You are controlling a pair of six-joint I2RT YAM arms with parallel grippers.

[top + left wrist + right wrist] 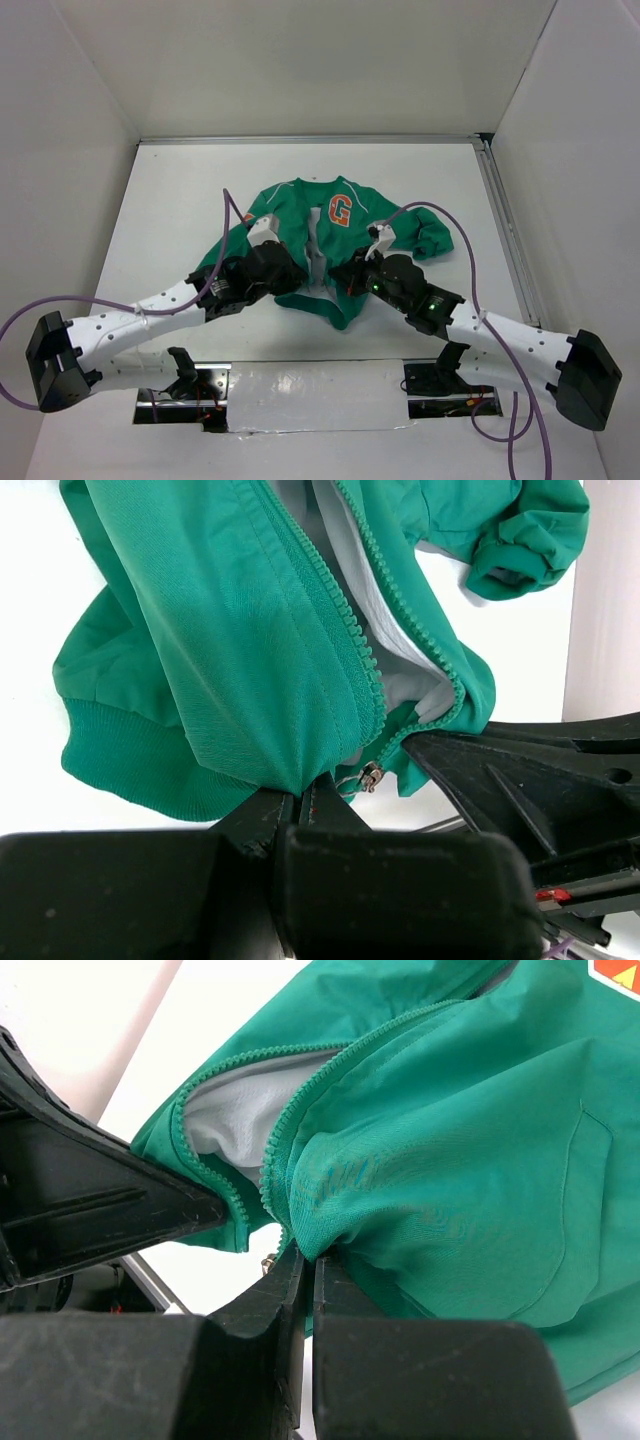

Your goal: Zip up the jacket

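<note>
Hem of the green fabric jacket (295,210) gripped on the white bench (180,200).
Left jaws and right jaws clamp tight on fabric beside the jacket's open zipper (340,615).

Up top, the left gripper (283,272) and right gripper (352,276) are covering the lower front of the jacket (295,210), so the bottom end of the zipper (345,620) is hiding under them. Right wrist view is cropping the orange patch (615,968) to a sliver. Left wrist view is chopping off the jacket's upper part, and the slider (372,777) is looking too tiny to tell if it's catching both tracks.
</note>
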